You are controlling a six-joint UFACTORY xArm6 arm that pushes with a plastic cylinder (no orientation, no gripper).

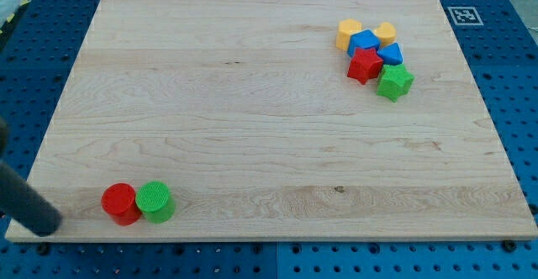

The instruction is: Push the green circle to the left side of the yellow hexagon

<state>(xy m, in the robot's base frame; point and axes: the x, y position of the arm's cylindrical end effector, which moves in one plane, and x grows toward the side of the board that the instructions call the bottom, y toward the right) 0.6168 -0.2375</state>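
Wooden board (269, 128), near-left corner: my tip (52, 225), a bare rod with no jaws to open or close, sits left of red circle (121, 203) | green circle (155, 201) touches red's right side | risk: pushing now drags red along | far-right corner: yellow hexagon (349, 34) packed in a cluster; overshoot scatters it.

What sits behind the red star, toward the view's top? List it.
Behind the red star, touching it, sits a blue block. Beyond that sit the yellow hexagon and another yellow block. The blue block covers their lower edges. Nothing lies on top of the star.
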